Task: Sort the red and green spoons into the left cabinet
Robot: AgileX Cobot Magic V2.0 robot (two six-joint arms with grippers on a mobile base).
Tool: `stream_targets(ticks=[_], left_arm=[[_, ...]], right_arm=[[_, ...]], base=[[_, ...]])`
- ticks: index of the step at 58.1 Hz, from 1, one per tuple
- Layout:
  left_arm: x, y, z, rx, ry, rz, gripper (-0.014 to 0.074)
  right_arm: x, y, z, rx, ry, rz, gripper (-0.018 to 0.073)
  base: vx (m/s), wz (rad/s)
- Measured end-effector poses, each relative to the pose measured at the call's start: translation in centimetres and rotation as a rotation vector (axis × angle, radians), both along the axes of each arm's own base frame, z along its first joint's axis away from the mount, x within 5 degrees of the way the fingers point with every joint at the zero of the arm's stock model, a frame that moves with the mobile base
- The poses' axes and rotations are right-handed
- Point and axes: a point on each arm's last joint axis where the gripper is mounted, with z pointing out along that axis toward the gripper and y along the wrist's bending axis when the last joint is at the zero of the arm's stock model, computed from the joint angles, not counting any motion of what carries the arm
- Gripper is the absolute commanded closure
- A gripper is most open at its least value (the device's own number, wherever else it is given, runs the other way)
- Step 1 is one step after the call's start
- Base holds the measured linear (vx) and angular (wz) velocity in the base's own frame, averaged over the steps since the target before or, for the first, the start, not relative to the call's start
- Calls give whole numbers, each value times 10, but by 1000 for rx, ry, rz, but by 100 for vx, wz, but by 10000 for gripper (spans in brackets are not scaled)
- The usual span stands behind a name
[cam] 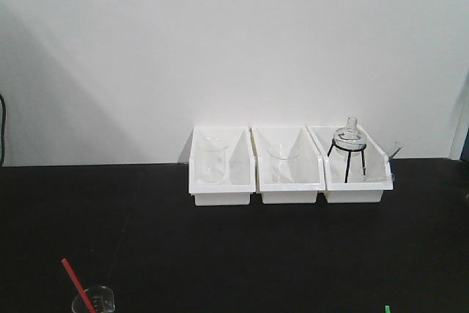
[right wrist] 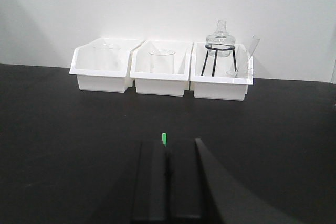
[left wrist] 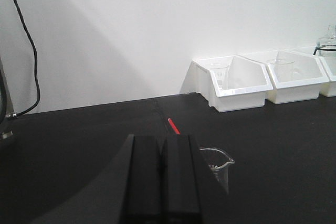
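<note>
The left gripper [left wrist: 160, 145] and right gripper [right wrist: 168, 146] are sitting fully closed, grasp unconfirmed. The thin red plastic spoon [cam: 75, 280] is standing in a clear glass beaker [cam: 95, 303]. The thin green plastic spoon [right wrist: 164, 139] is peeking just beyond the right gripper, over the black tabletop [cam: 220, 254].

Front view: set high and back, facing straight across the black table [cam: 234, 254] to the white wall [cam: 234, 34]. The three white bins [cam: 289, 196] sit mid-distance and small.

Left wrist view: low, just behind my left gripper [left wrist: 160, 139], aimed forward and to the right — bins seen obliquely at upper right.

Right wrist view: low behind my right gripper [right wrist: 168, 143], square-on to the bins — the closest look at them.

All three views share bins, wall and table. Front and left wrist views also share the beaker [cam: 102, 300].
</note>
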Motion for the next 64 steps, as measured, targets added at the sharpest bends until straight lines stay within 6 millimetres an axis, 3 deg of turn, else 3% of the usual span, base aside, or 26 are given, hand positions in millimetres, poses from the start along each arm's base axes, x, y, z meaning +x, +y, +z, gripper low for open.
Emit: stream_targets(ticks=[64], left_arm=[[0,0,2,-3,-19,2,597]], right_arm=[[0,0,3,6,-32,-2,562]], base=[[0,0]])
